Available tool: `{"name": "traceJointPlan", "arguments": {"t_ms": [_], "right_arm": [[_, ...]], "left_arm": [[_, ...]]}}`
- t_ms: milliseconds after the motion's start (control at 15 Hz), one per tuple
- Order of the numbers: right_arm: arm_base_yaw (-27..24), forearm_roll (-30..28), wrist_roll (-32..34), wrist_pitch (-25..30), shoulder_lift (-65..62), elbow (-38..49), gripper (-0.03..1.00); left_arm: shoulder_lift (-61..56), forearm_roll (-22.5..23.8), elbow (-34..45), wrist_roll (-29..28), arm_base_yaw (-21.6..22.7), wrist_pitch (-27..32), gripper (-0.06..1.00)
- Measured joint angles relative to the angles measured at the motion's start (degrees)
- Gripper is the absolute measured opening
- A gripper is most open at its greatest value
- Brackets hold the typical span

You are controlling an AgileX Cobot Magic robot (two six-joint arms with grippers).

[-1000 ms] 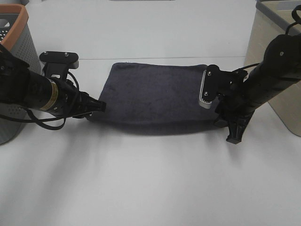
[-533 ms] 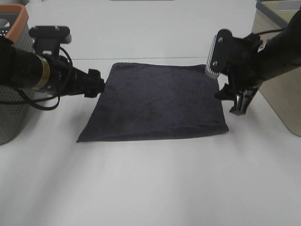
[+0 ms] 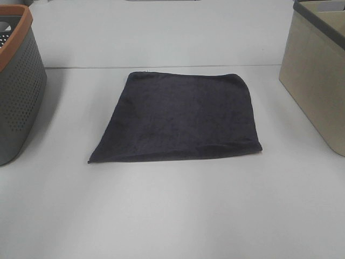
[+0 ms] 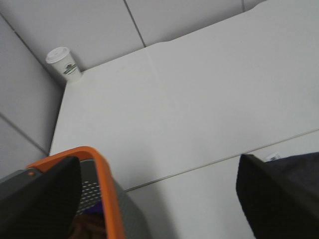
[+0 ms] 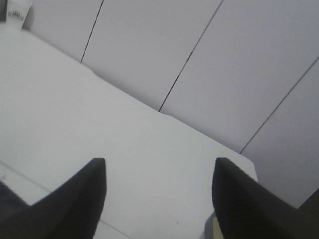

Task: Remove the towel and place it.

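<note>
Both arms have left the high view since half a second ago, when you had one gripper beside each side edge of the towel [image 3: 178,120]; the cloth itself has not shifted. From that high camera you see it lying flat on the white table [image 3: 172,216], midway between the grey basket with the orange rim [image 3: 16,81] on the left and the beige bin [image 3: 318,70] on the right, touching neither. Its outline is roughly rectangular, with the near edge somewhat longer than the far edge and the near left corner splayed outward, so the longer side runs left to right.

Your left wrist camera shows the left gripper [image 4: 159,204] with its two dark fingers [image 4: 40,199] spread wide and nothing between them. The orange basket rim [image 4: 107,189] sits under one finger, and a dark corner of the towel with a small white tag [image 4: 273,156] shows beside the other. A paper cup [image 4: 64,63] stands far off in the table's corner.

Your right wrist camera shows the right gripper [image 5: 157,199] likewise spread wide and empty, pointing over bare table towards the panelled wall [image 5: 224,64]
</note>
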Motion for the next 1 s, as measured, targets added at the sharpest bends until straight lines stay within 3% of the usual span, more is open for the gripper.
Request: {"name": "traceJointPlan", "arguments": {"t_ms": [67,133,200,333,467,600,800,867,1000], "right_arm": [[0.00,3.44,0.00,0.23,-0.06,-1.15,0.62],[0.00,9.45,-0.06,1.03,-0.06,-3.09,0.62],[0.00,13.41,-0.46,2.81,-0.06,-5.27,0.62],[0.00,17.65,-0.80,8.25,-0.06,-8.48,0.62],[-0.06,16.04,0.34,17.30,-0.06,-10.77,0.62],[-0.63,-0.74,16.79,28.30,0.00,-14.04,0.61],[-1.32,-37.07,50.02,48.93,2.58,-25.10,0.61],[-1.32,-43.54,56.78,55.81,3.61,-28.88,0.61],[-1.43,-48.24,60.16,64.34,4.18,-33.69,0.63]], "left_arm": [[0.06,-6.30,-2.12,6.07,0.57,2.35,0.79],[0.23,-19.48,-7.28,19.48,2.81,7.79,0.79],[0.57,-31.05,-12.15,28.99,5.73,12.49,0.79],[1.32,-48.70,-18.79,38.90,12.61,19.02,0.79],[1.43,-53.97,-23.78,41.48,17.88,25.44,0.79],[1.43,-54.95,-26.76,41.88,21.66,32.20,0.79],[1.43,-55.23,-27.22,42.00,23.09,38.67,0.79],[1.43,-55.35,-27.22,42.00,23.09,40.74,0.79],[1.43,-55.46,-27.22,41.14,23.09,43.09,0.79]]}}
